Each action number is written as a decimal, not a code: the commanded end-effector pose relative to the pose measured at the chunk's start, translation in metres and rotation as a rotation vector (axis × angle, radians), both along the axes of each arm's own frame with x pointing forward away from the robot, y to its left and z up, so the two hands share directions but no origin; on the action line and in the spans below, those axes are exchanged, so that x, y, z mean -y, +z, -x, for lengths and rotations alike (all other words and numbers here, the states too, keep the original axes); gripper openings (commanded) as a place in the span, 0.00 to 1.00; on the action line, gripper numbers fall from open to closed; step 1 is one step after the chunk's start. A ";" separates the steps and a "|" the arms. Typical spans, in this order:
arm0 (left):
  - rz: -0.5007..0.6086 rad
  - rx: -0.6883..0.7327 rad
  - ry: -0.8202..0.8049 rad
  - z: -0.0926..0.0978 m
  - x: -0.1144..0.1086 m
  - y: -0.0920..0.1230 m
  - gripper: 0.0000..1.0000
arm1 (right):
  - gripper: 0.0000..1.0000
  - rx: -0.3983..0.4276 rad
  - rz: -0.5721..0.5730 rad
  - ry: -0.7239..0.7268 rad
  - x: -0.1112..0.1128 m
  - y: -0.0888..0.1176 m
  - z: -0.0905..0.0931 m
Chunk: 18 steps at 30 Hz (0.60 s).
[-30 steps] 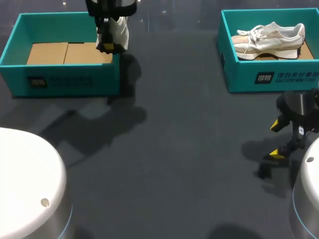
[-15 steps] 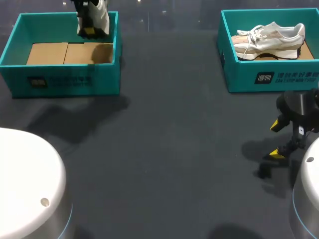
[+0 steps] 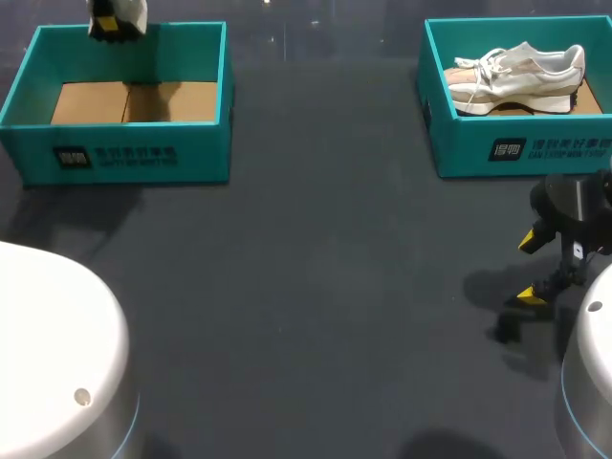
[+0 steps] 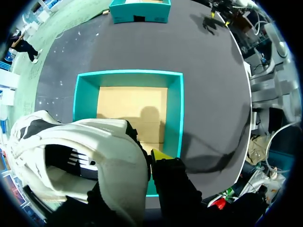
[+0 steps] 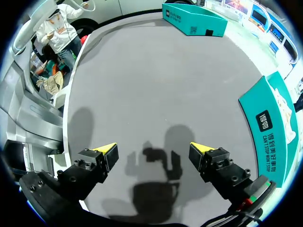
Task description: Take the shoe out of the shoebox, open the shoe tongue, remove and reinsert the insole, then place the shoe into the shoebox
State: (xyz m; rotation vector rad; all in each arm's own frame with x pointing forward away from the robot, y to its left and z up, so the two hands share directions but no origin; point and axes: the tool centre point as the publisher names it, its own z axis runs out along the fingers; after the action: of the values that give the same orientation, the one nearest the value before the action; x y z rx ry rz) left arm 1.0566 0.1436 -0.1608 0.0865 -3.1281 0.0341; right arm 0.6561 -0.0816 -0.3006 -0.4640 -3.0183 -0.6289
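Dark tabletop (image 3: pixel 316 287) with a teal left box (image 3: pixel 124 158) and right box (image 3: pixel 516 148) well apart; a second shoe (image 3: pixel 516 76) lies in the right box. The white shoe (image 4: pixel 90 142) hangs above the left box's far wall, clamped in the left end effector (image 3: pixel 110 26); right end effector (image 5: pixel 152 148) sits wide open near the right box.

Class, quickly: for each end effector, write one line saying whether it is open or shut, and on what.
Left end effector: shut on the white shoe.
Right end effector: open, holding nothing.
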 end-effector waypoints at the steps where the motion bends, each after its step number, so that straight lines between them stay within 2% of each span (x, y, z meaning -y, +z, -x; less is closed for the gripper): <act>1: 0.015 -0.008 -0.031 -0.003 -0.022 0.005 0.00 | 1.00 0.002 0.003 -0.002 0.000 0.000 0.002; 5: 0.025 -0.002 -0.094 0.000 -0.046 0.006 0.00 | 1.00 0.002 0.003 -0.002 0.000 0.000 0.002; 7: 0.040 0.007 -0.220 0.005 -0.059 0.011 0.00 | 1.00 0.002 0.003 -0.002 0.000 0.000 0.002; 9: 0.011 0.020 -0.442 0.018 -0.073 0.017 0.00 | 1.00 0.002 0.003 -0.002 0.000 0.000 0.002; 10: -0.034 0.052 -0.466 0.020 -0.078 0.019 0.00 | 1.00 0.002 0.003 -0.002 0.000 0.000 0.002; 18: -0.034 0.052 -0.466 0.020 -0.078 0.019 0.00 | 1.00 0.002 0.003 -0.002 0.000 0.000 0.002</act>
State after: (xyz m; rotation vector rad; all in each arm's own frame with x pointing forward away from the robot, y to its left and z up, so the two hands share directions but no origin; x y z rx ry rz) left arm 1.0471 0.2236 -0.1428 -0.6304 -3.0756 -0.0026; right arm 0.6561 -0.0816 -0.3006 -0.4641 -3.0183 -0.6288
